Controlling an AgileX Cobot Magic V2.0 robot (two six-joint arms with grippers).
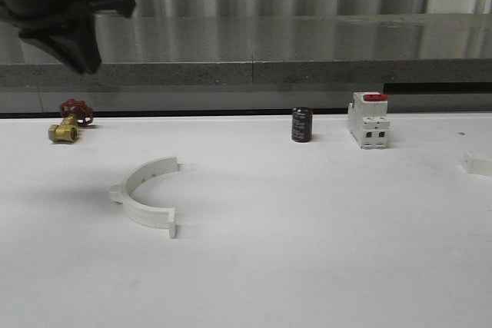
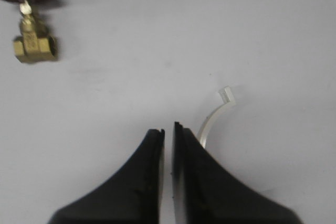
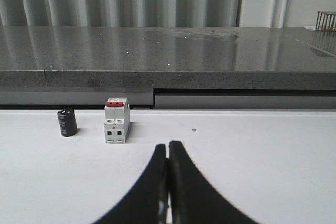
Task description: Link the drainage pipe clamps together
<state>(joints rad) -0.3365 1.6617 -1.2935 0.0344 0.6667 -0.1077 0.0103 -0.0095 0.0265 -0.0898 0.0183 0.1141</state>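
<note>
One white half-ring drainage pipe clamp lies flat on the white table at the left, its open side facing right. In the left wrist view a curved end of it shows beside the fingers. A second white piece, cut off at the table's right edge, looks like the other clamp. My left gripper hangs high above the table at the far left, back from the clamp; its jaws stand almost together with only a thin slit and nothing between them. My right gripper is shut and empty, high over the table.
A brass valve with a red handwheel sits at the back left, also the brass valve in the left wrist view. A black cylinder and a white breaker with a red switch stand at the back. A grey counter ledge runs behind the table.
</note>
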